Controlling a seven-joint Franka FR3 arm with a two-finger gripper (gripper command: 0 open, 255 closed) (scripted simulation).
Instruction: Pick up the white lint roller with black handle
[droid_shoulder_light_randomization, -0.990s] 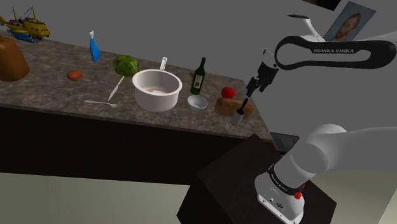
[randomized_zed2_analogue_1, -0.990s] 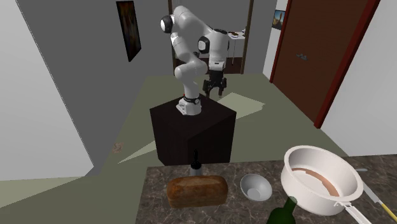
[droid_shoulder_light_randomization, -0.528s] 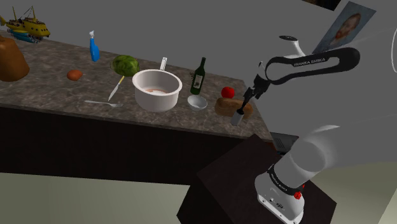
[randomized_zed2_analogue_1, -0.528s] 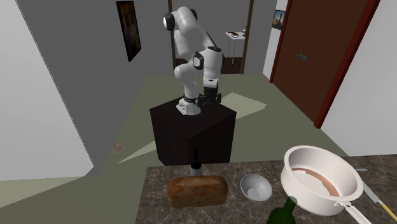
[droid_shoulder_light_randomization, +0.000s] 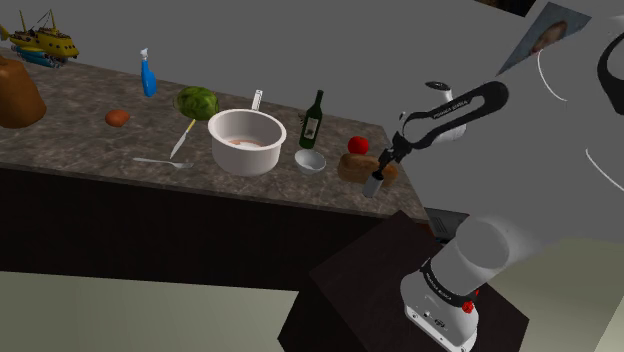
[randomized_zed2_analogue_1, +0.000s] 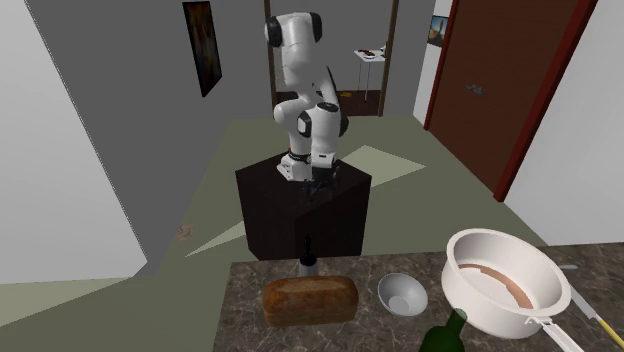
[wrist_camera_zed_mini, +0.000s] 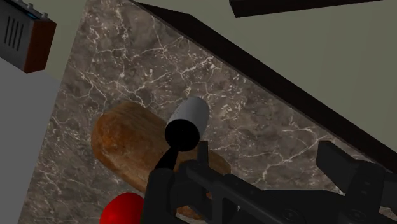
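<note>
**Gripper drops to the lint roller**

Within the last second the arm folds down, bringing the gripper from well above to just over the lint roller. The roller stands upright at the corner of the marbled tabletop, just beside the bread loaf. The fingers stand apart and hold nothing, so the grasp looks close. Grey walls and a dark red door surround the scene.

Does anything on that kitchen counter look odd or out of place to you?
Yes: a lint roller stands on end, black handle up, near the edge of the counter beside a bread loaf, among food and cookware. A toy ship sits at the other end, too.
</note>
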